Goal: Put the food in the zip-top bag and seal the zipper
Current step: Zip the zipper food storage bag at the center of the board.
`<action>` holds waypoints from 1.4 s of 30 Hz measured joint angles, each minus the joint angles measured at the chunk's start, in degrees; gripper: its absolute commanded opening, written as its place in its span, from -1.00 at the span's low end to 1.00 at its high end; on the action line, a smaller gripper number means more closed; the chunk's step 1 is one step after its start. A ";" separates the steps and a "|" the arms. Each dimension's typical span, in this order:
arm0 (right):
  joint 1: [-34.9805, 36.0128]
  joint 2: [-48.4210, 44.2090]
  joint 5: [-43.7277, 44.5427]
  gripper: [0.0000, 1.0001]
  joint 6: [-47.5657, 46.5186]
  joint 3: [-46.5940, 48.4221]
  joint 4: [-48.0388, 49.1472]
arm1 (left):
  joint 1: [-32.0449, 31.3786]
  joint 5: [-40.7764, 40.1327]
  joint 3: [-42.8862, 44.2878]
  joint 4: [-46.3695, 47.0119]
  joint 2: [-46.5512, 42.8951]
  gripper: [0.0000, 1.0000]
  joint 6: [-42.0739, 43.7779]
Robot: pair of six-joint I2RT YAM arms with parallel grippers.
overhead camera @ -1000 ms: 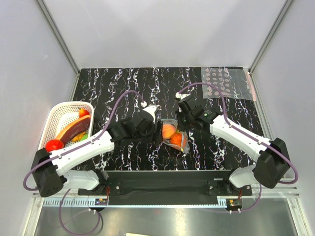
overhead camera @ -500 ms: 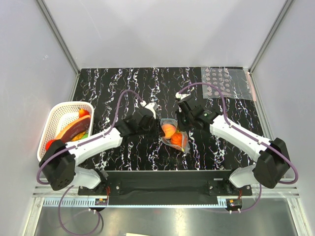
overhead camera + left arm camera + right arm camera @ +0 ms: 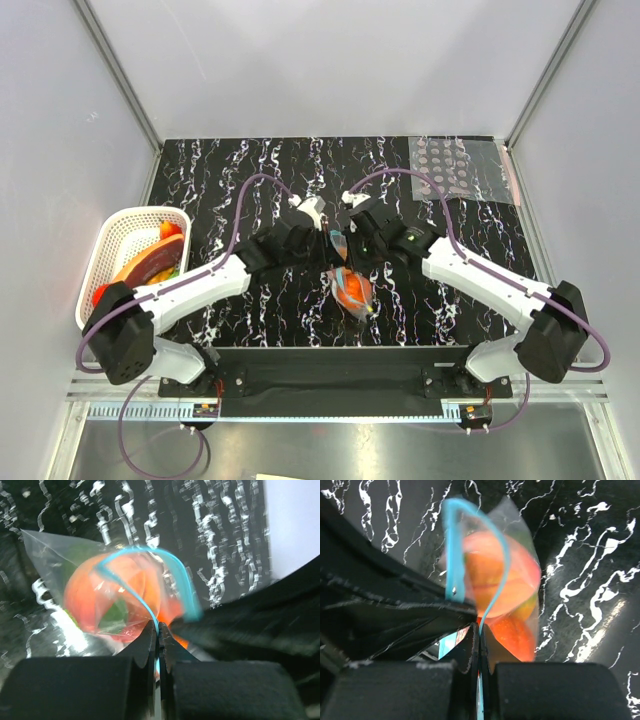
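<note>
The zip-top bag (image 3: 350, 285) hangs between my two grippers over the middle of the table, a clear pouch with the food (image 3: 353, 290) inside. The left wrist view shows an orange fruit and a green one (image 3: 95, 595) behind the plastic. In the right wrist view a peach-pink fruit (image 3: 495, 580) sits above an orange one (image 3: 517, 635). The light blue zipper (image 3: 175, 567) arches open over the bag's mouth. My left gripper (image 3: 159, 630) is shut on one stretch of that strip. My right gripper (image 3: 479, 629) is shut on the zipper (image 3: 451, 545) too, close against the left one (image 3: 322, 238).
A white basket (image 3: 115, 245) at the left edge holds a long orange-brown and dark red item, a red tomato and other toy food. A larger clear sheet with grey dots (image 3: 460, 170) lies at the back right corner. Grey walls enclose the black marbled table.
My left gripper closed from wide open onto the zipper and moved right to meet the right gripper. The right gripper shifted left, and the bag was drawn up and narrowed.
</note>
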 measured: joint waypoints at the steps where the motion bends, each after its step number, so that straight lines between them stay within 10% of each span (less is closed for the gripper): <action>1: 0.42 0.04 0.09 -1.00 0.13 0.15 -0.13 | -0.02 -0.11 0.15 -0.13 0.00 -1.00 -0.04; 12: 1.95 0.52 1.73 -0.99 1.11 0.59 -1.27 | 0.33 -0.50 0.02 0.57 -1.86 -1.00 -1.49; 24: 2.08 0.52 2.71 -0.39 1.01 0.74 -1.95 | 2.97 0.11 0.02 -0.63 -4.35 -1.00 0.11; 29: 2.08 0.26 2.73 -1.00 0.66 0.50 -1.86 | 3.34 0.72 0.02 -0.57 -4.09 -1.00 0.72; 39: 2.16 1.09 0.24 -1.00 1.68 0.37 0.00 | 3.67 3.74 -0.31 3.02 -0.52 -1.00 -1.33; 42: 2.16 1.38 -0.07 -0.74 1.70 0.37 0.02 | 3.67 4.00 -0.79 3.91 -0.17 -1.00 -1.79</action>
